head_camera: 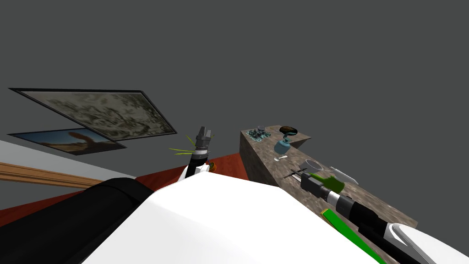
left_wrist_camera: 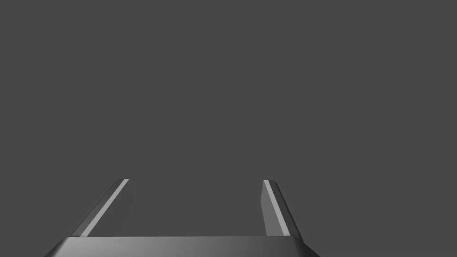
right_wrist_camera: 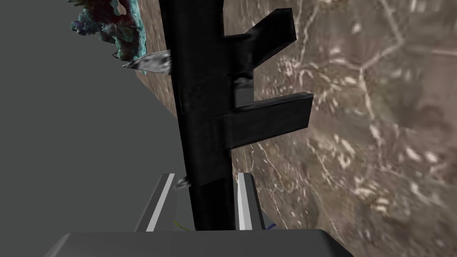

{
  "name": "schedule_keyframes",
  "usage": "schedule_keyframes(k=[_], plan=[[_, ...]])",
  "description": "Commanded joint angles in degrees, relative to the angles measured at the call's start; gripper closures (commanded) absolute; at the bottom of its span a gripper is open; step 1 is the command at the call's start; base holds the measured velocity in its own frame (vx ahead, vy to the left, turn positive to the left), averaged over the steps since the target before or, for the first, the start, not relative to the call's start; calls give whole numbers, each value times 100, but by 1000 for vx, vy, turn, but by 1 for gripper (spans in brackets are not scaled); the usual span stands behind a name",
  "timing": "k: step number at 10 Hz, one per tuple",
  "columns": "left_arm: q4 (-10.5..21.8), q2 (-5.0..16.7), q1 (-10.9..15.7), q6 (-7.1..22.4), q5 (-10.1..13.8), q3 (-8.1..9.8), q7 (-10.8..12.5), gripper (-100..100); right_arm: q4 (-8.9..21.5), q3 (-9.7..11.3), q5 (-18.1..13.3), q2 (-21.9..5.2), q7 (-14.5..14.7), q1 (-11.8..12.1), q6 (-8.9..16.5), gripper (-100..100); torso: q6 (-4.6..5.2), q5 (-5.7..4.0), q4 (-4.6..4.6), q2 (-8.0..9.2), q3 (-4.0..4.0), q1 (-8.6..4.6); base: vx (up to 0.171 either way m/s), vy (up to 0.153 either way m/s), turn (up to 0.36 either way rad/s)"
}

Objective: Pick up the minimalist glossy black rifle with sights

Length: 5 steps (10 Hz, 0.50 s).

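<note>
The black rifle (right_wrist_camera: 201, 111) ran along the edge of the brown stone worktop (right_wrist_camera: 357, 134), with open grey space on its other side. The right gripper (right_wrist_camera: 205, 175) had its fingers (right_wrist_camera: 158, 205) clenched around the rifle's body. The left gripper (left_wrist_camera: 195, 180) hung well apart from the worktop, fingers spread and empty.

Flat, even light here, its source impossible to place, and the grey wall (head_camera: 297, 55) sits dim and featureless behind the evenly lit worktop (head_camera: 384, 204). Up close the worktop's stone pattern goes soft and smeared, the black rifle (right_wrist_camera: 201, 111) gives only a dull grey sheen with no hard glare, and the left gripper (left_wrist_camera: 196, 180) catches thin bright strips along its jaws. Wide lens, the whole head view rolled, the framed pictures (head_camera: 100, 112) stretching out toward the edge.
</note>
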State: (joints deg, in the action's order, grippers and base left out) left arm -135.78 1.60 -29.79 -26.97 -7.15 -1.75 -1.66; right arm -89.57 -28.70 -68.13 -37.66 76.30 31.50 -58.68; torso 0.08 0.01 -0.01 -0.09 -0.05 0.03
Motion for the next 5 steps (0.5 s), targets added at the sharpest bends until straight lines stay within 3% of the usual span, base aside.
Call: schedule_keyframes(k=[1,2,4,5], plan=[[0,0,0,0,0,0,0,0,0,0,0,0,0,0,0,0,0,0,0,0,0,0,0,0,0],[0,0,0,0,0,0,0,0,-82,-29,-119,-17,-181,-62,3,100,0,0,0,0,0,0,-57,-40,0],[0,0,1,0,0,0,0,0,-88,-27,-127,-15,-180,-72,6,100,4,-2,6,34,19,-15,-77,-28,11],[0,0,0,0,0,0,0,0,-92,-30,-135,-18,-199,-74,6,0,4,-2,6,26,15,-10,-8,-3,-2]])
